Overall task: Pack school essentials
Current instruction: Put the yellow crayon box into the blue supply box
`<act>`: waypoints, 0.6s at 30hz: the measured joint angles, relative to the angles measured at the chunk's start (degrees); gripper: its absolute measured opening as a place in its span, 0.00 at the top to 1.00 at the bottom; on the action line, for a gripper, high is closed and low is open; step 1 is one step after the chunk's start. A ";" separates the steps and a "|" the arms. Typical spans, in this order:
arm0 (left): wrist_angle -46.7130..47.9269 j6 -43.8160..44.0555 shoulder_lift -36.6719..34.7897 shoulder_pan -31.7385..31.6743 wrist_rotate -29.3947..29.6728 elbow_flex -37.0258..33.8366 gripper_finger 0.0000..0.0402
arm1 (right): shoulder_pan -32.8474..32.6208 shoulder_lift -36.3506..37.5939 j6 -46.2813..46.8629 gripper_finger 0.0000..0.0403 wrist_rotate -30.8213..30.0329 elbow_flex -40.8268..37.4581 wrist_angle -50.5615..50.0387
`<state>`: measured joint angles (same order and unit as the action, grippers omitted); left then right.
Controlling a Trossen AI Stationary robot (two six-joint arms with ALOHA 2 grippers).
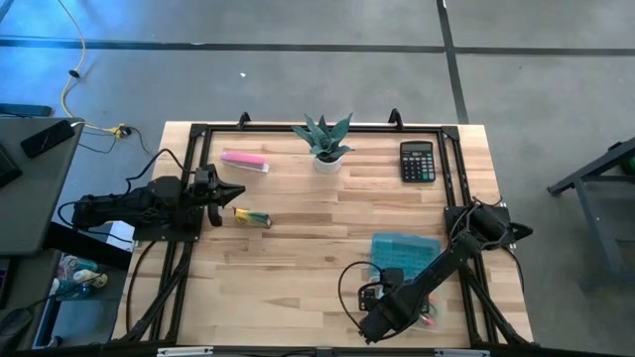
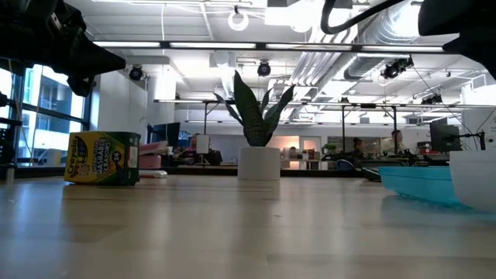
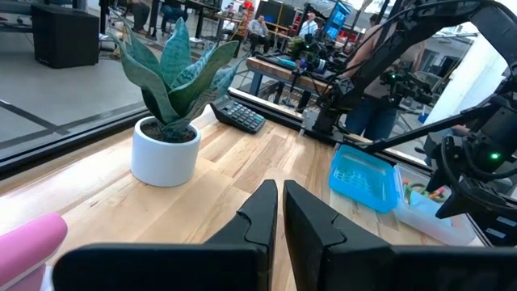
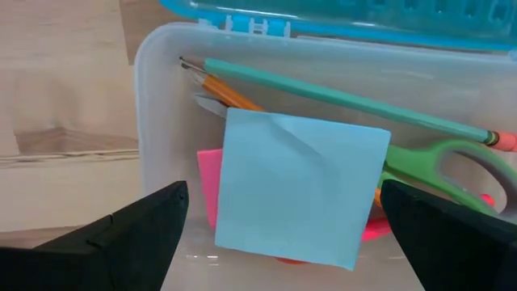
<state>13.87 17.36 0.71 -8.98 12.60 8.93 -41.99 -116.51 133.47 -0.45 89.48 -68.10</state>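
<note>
My right gripper [image 4: 283, 230] hangs wide open, empty, over the clear plastic case [image 4: 153, 121] holding a square blue notepad [image 4: 299, 186]; left gripper [image 3: 279, 212] pinched shut, empty.

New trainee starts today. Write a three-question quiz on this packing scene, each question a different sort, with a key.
1. True or false: the right gripper hangs open over the clear pencil box.
2. Which lies on top inside the box? A) light blue square notepad B) green-handled scissors C) green pencil
3. Fill in: the crayon box lies on the table beside the shut ____ gripper.

Key: 1 true; 2 A; 3 left.
</note>
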 joint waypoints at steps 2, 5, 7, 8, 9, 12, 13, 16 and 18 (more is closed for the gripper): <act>0.00 0.01 0.00 -0.02 0.00 0.00 0.96 | 0.04 -0.02 -0.02 0.01 -0.29 0.49 -0.30; 0.00 0.01 0.00 -0.01 0.00 0.00 0.96 | 0.04 -0.02 -0.02 0.01 -0.66 1.76 -1.74; 0.00 0.01 0.02 0.00 0.00 0.00 0.96 | 0.04 -0.02 -0.18 0.01 -0.63 2.70 -3.98; 0.00 0.01 0.01 0.00 0.00 0.00 0.96 | 0.02 -0.02 -0.26 0.01 -0.66 3.13 -4.84; 0.00 0.00 0.02 -0.02 0.00 0.00 0.96 | 0.04 -0.02 -0.26 0.01 -0.66 3.43 -5.58; 0.00 0.00 0.02 0.00 0.00 0.00 0.96 | 0.04 -0.02 -0.44 0.01 -1.34 4.09 -6.71; 0.00 0.01 0.02 0.00 0.00 0.00 0.96 | 0.04 -0.02 -0.45 0.01 -1.74 4.20 -6.76; 0.00 0.00 0.02 0.00 0.00 0.00 0.96 | 0.04 -0.02 -0.44 0.01 -3.10 4.21 -6.69; 0.00 0.01 0.02 -0.01 0.00 0.00 0.96 | 0.14 -0.02 -0.45 0.01 -4.09 4.21 -6.62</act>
<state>13.87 17.37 0.73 -8.99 12.60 8.93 -41.85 -116.53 133.02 -4.54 93.69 -74.72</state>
